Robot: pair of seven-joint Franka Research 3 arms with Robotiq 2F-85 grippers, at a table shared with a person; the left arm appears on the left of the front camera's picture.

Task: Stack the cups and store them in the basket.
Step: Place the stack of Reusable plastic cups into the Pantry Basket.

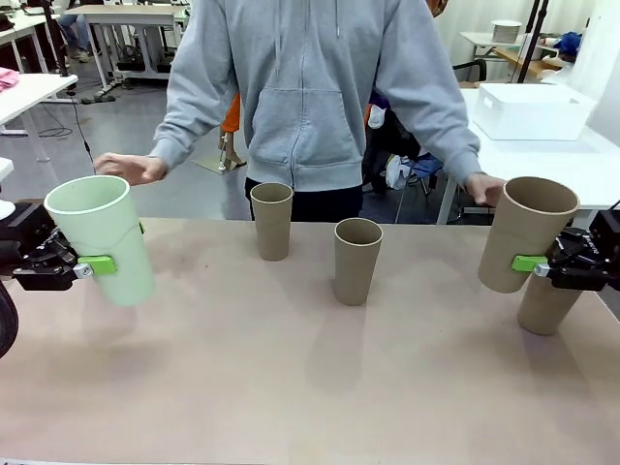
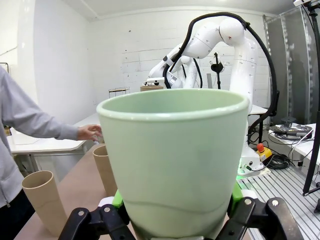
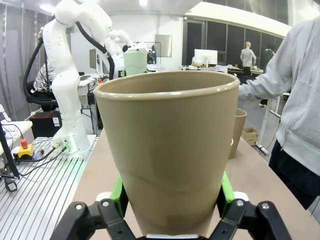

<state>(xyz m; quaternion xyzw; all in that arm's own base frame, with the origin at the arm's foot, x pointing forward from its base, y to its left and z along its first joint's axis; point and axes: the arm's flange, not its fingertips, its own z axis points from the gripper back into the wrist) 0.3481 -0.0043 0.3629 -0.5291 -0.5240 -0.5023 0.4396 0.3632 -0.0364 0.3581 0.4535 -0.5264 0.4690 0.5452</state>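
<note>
Two cups are held: right of the centre cup [image 1: 356,262], the right end effector [image 1: 531,260] is clamped on a tilted tan cup [image 1: 528,228] over a standing cup [image 1: 544,308]. Level it before nesting. Far left of it, the left end effector [image 1: 114,248] clamps the mint-green cup [image 1: 102,237]; the basket [image 1: 533,114] sits beyond, right.

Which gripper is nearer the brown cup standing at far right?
Right. The right gripper hangs close above that standing cup; the left gripper, holding the green cup, is across the table.
</note>
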